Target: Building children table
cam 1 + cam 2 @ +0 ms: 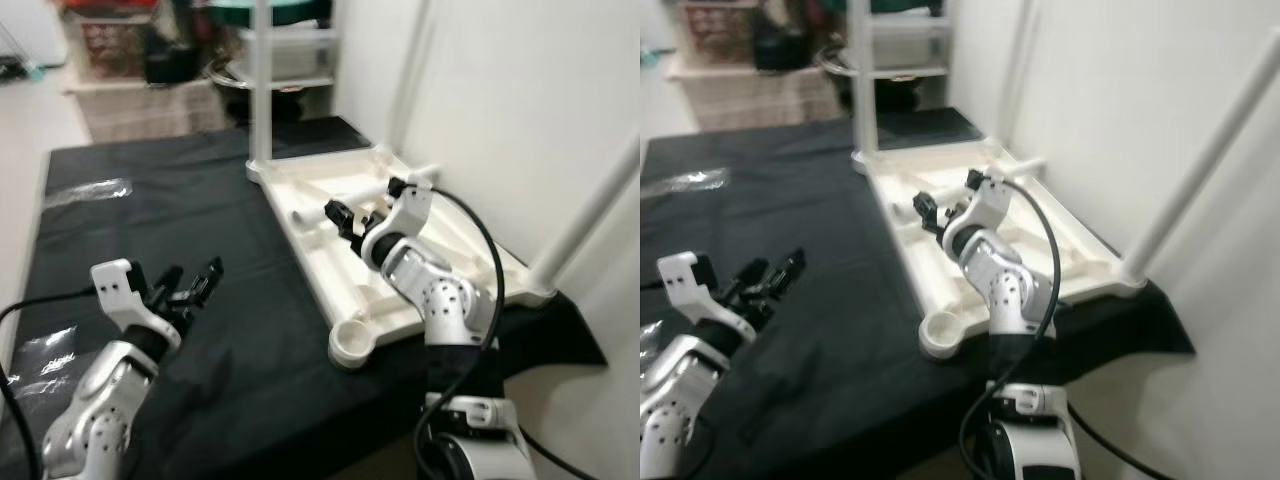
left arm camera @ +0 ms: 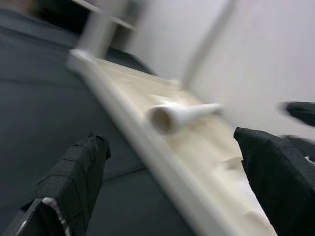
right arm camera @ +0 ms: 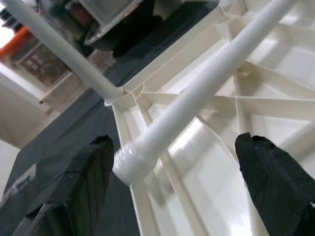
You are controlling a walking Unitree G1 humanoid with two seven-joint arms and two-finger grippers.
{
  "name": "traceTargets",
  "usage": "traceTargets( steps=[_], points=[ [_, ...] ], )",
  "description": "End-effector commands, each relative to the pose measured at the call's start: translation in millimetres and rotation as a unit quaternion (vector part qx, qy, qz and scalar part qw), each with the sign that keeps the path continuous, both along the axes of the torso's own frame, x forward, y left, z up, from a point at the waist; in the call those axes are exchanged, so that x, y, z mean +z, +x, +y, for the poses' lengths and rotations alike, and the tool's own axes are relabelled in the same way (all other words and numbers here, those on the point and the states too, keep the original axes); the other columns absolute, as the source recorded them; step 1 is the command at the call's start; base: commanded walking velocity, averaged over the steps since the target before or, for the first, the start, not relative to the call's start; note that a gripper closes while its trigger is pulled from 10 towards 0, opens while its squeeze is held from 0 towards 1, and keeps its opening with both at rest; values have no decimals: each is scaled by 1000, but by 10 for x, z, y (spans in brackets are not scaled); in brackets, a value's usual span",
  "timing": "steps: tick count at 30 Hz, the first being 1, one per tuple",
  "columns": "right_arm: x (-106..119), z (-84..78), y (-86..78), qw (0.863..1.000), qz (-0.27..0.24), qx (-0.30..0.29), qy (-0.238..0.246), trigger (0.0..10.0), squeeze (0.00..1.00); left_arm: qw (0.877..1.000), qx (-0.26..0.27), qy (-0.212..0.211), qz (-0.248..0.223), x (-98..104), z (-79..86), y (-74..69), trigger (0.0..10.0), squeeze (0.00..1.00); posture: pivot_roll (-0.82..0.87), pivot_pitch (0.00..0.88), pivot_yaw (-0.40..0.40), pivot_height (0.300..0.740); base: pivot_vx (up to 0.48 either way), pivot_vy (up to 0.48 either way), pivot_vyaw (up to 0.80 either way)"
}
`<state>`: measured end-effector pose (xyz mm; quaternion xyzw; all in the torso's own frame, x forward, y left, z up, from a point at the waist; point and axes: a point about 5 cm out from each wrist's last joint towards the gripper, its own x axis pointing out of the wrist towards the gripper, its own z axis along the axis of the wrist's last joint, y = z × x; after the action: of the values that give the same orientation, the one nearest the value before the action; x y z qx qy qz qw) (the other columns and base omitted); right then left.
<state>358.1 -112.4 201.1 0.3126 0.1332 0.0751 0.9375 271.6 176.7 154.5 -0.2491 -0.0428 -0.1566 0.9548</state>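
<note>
A black cloth (image 1: 150, 230) covers a table beside a plain white wall (image 1: 520, 110). On it lies the upside-down white plastic tabletop (image 1: 330, 215) — ribbed, glossy. A loose white leg (image 3: 197, 93) — a smooth tube — rests across its ribs between the right gripper's (image 1: 345, 222) spread fingers. The left gripper (image 1: 190, 285) hovers open, empty.

Tabletop (image 1: 330, 262): white plastic, lying upside down, ribbed underside up, round leg sockets at its corners.
Fitted legs (image 1: 262, 90): three white tubes standing upright in corner sockets.
Loose leg (image 3: 206, 83): white tube, lying tilted across the ribs.
</note>
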Motion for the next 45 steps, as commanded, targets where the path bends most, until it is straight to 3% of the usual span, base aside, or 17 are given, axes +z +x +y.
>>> traceTargets(
  steps=[1,9,18,21,24,28,30,35,37,42,43,45],
  points=[
    [55,300,-3,998,5,52,24,10000,0,1000,26,17,2,-15,139,-27,10000,0,65,0,-91,740,480,0,0],
    [90,268,27,998,11,48,41,10000,0,999,27,20,0,-15,131,-38,10000,0,64,0,-94,740,480,0,0],
    [323,181,69,996,-4,44,82,10000,0,1000,20,20,1,-27,97,-62,10000,0,63,0,-96,740,0,0,0],
    [209,197,140,995,67,54,51,10000,0,1000,16,22,3,-40,77,-52,10000,0,52,0,-95,740,0,0,0],
    [115,177,178,993,106,39,28,10000,0,1000,15,22,2,-40,64,-46,10000,0,56,0,-103,740,0,0,0],
    [82,160,193,992,119,28,18,10000,0,1000,14,23,2,-41,59,-44,10000,0,56,0,-103,740,0,0,0],
    [75,41,240,990,135,-27,-13,10000,0,1000,16,25,3,-50,71,-61,10000,0,62,0,-113,740,0,0,0],
    [96,-35,255,986,149,-57,-53,10000,0,999,19,26,6,-74,73,-80,10000,0,53,0,-117,740,0,0,0],
    [38,-69,259,979,170,-71,-82,10000,0,1000,18,25,7,-84,49,-76,10000,0,54,0,-121,740,0,0,0],
    [105,-172,301,974,162,-101,-125,10000,0,1000,18,24,7,-85,49,-73,10000,0,51,0,-125,740,0,0,0],
    [95,-201,319,967,165,-115,-154,10000,0,999,18,26,8,-97,54,-74,10000,0,42,0,-128,740,0,0,0],
    [63,-204,321,963,171,-121,-168,10000,0,999,18,27,10,-105,53,-75,10000,0,42,0,-128,740,0,0,0]
  ],
)
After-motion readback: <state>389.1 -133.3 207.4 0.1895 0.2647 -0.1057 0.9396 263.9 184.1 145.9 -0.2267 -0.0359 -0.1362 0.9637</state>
